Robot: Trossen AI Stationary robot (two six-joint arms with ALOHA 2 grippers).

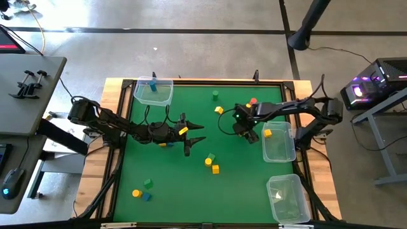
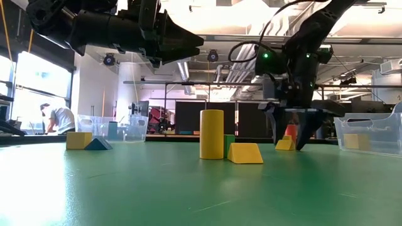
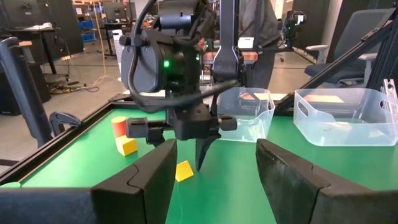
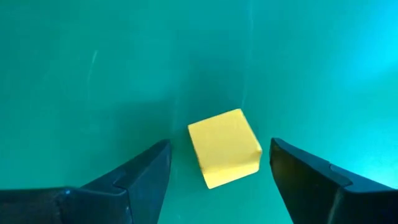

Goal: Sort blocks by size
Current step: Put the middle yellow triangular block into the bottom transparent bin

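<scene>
Right gripper [image 4: 217,168] is spread wide, pointing down over a yellow cube [image 4: 224,147] on the green mat [image 4: 74,74]; cube sits between the fingers, nothing pinched yet. The cube looks slightly skewed to the fingers, so I'd square up, drop lower, then close. Left gripper [image 3: 214,171] hovers mid-table, also spread, empty. Farther off: more blocks loose on the mat, one yellow block [image 1: 268,133] already in the right-side tub [image 1: 280,151].

tabletop [image 1: 241,184]: smooth green mat, faint sheen, pale wood rim
tubs [image 1: 278,143]: clear glossy plastic
block [image 4: 224,148]: yellow, matt, smooth
end effector fingers [image 4: 314,177]: dark matt plastic
</scene>
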